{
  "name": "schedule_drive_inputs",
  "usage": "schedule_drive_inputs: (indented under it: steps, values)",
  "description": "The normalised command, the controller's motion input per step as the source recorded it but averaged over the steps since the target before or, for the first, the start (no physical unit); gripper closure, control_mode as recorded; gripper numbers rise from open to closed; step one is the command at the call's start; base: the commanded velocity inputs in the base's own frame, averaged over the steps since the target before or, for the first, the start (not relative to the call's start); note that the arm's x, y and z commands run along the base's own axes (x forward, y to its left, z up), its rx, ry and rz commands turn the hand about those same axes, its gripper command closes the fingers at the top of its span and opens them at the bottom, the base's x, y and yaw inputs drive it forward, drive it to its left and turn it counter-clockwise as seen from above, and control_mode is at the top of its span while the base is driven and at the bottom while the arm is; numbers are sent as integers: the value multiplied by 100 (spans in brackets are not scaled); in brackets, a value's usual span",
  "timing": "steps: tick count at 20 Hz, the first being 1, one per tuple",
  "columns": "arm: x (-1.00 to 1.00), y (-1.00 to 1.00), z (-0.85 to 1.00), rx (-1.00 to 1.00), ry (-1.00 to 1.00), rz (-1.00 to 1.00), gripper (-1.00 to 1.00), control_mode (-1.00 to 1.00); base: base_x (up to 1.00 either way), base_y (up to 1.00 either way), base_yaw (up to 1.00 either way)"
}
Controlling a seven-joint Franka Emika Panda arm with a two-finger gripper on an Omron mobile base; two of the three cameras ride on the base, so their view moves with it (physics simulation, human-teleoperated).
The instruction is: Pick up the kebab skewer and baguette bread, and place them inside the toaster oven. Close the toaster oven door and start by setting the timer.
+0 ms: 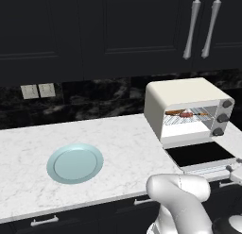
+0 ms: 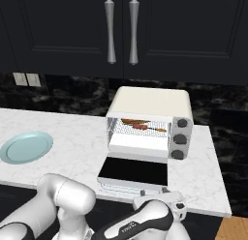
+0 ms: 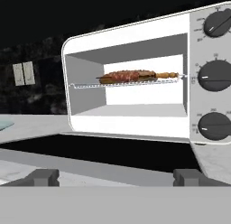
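Spread wide and holding nothing, the end effector shows its two dark finger tips low in the hand view, at about 6 o'clock from the lowered dark glass toaster oven door. From the left in the base views, a round pale-blue plate lies on the white marbled desk, at 9 o'clock from the cream-white boxy toaster oven. Inside the oven, the thin kebab skewer with reddish-brown meat chunks and an oblong brown piece rest on the wire rack; whether that piece is the baguette cannot be told. Three dark knobs stand at 3 o'clock of the cavity.
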Motion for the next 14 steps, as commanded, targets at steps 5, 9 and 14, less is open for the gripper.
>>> schedule_drive_inputs:
  steps: [5,9,14]
  values:
    - [-31,-1,-30,0,0,-4,-100,-100,0,0,0]
    - [-34,0,-31,0,0,-8,-100,-100,0,0,0]
    - [-23,0,-32,0,0,-11,-100,-100,0,0,0]
